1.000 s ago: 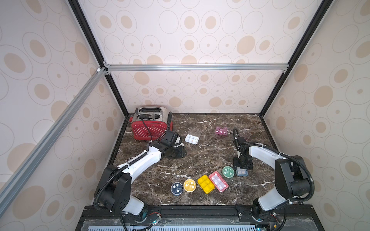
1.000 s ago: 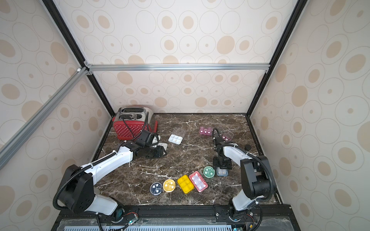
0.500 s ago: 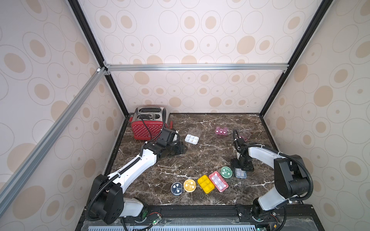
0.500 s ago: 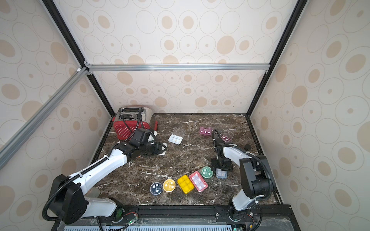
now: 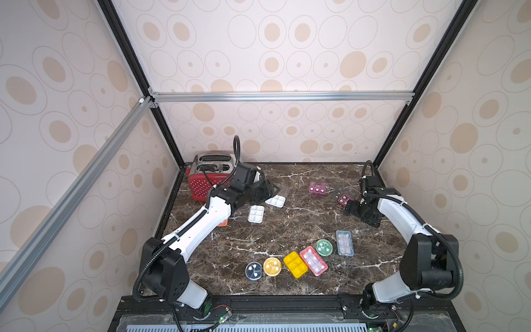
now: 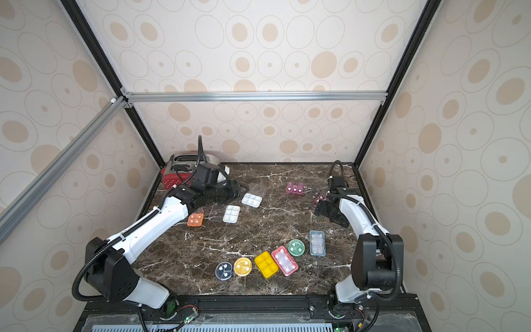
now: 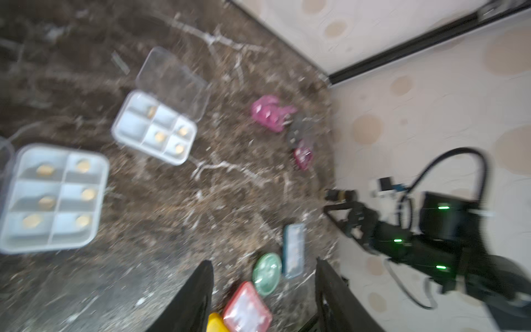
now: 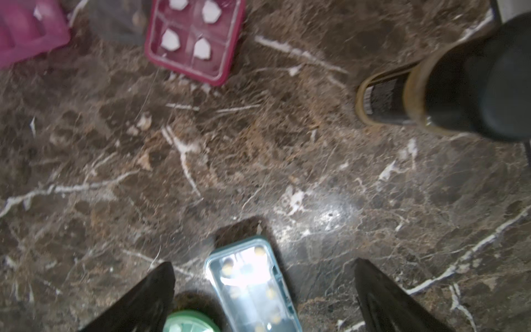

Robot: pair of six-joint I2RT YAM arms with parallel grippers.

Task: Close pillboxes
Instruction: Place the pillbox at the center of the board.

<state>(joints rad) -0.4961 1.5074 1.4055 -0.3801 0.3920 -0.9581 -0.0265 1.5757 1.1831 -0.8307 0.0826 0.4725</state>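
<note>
1. My left gripper (image 7: 263,262): jaws parted, nothing held. It hangs far left beside the toaster (image 5: 211,175), just by the far white box (image 5: 275,200).
2. My right gripper (image 8: 263,262): jaws wide, empty. It sits far right, near the maroon box (image 8: 194,40).
3. Done, by my read: the near row of six looks shut. These are the blue round box (image 5: 253,270), yellow round box (image 5: 272,266), yellow rectangular box (image 5: 296,264), red box (image 5: 313,260), green round box (image 5: 324,247) and blue rectangular box (image 5: 344,243).
4. Left to do:
   - far white box and near white box (image 5: 255,214), clear lids lying open
   - orange box (image 6: 195,220), lid up
   - maroon box, lid open
   - pink box (image 5: 317,188), lid state unclear
5. Count: eleven pillboxes in view, three round and eight rectangular. Roughly half are closed. One toaster.
</note>
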